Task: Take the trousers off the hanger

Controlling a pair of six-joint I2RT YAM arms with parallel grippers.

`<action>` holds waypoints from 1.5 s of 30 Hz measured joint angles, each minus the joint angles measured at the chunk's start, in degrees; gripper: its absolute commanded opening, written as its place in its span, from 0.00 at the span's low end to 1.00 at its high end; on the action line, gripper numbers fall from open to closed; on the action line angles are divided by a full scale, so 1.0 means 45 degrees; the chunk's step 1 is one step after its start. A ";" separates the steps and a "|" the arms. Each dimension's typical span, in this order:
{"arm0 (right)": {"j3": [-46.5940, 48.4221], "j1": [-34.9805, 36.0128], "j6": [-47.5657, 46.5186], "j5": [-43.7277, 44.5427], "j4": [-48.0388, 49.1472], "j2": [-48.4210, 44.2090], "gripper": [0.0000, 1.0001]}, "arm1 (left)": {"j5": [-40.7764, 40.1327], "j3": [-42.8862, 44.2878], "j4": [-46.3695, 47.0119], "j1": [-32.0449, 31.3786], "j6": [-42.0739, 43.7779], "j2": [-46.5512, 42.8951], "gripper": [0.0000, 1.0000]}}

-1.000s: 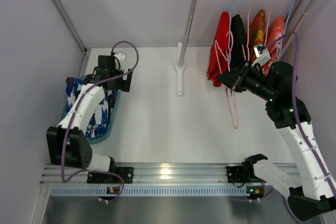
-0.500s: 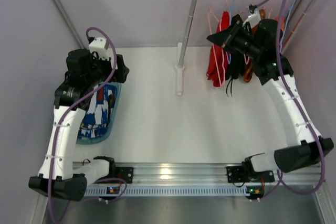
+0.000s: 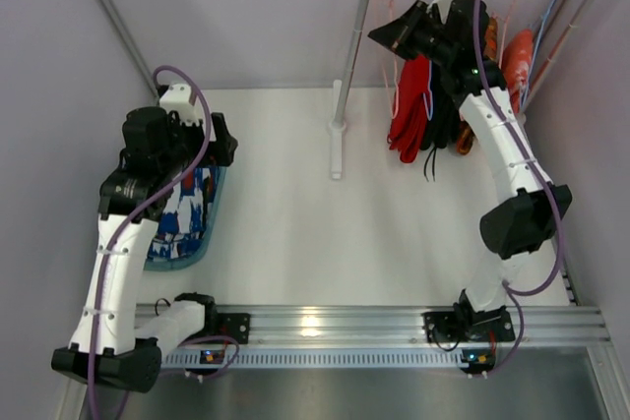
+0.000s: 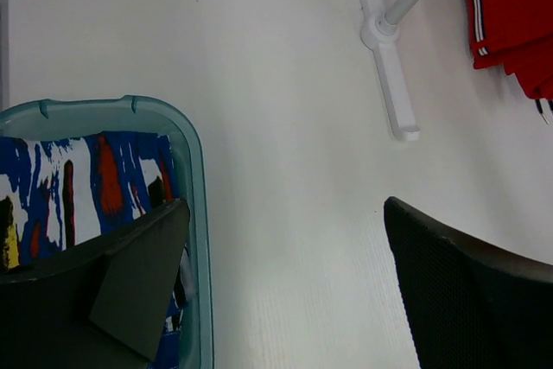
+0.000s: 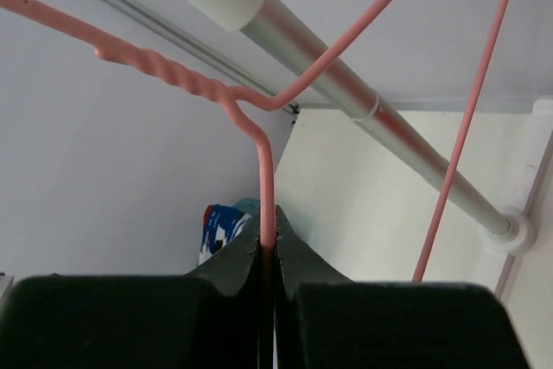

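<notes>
Left claw (image 4: 285, 213): spread wide and holding nothing, hovering over the table (image 4: 285, 84).
Trousers (image 4: 78, 179): bunched in the basket, under and just outside the left claw's left finger; blue cloth with white, red and dark patches. They are off the hanger and well apart from the right claw, far off to its left in the overhead view.
Basket (image 4: 200, 213): teal plastic; its rounded right rim passes under the left claw's left fingertip, and the space between the fingers shows only bare table.
Right claw (image 5: 268, 231): pinched tight on the hanger, the two black fingers pressed together around one thin wire, raised close under the rail.
Hanger (image 5: 264, 179): pink wire, rising straight out of the right claw's tips, then bending left into a twisted neck above the claw. One strand runs up and to the right across the rack's upright post. Whether it hangs on the rail cannot be told.
Second pink wire (image 5: 467, 127): slants past to the right of the right claw; which hanger it belongs to is unclear.
Rail (image 5: 346, 84): pale metal bar, directly above the right claw, running level.
Red garment (image 3: 411, 110): hanging from the rail, just below the right claw in the overhead view.
Orange garment (image 3: 517, 56): hanging further right of the right claw.
</notes>
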 measured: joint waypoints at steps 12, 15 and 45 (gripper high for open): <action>0.0680 -0.0146 -0.0102 -0.0243 0.0393 0.1355 0.00 | -0.0228 -0.0510 -0.0136 0.0000 -0.0053 0.0044 0.99; 0.0364 -0.0170 -0.0112 -0.0403 0.0491 0.1355 0.04 | -0.0068 -0.0510 -0.0316 0.0000 0.0141 0.0102 0.99; -0.7140 -0.0996 -0.3395 -0.0136 -0.0083 -0.9190 0.99 | 0.1792 0.1433 -0.0291 -0.0457 0.1525 0.2759 0.99</action>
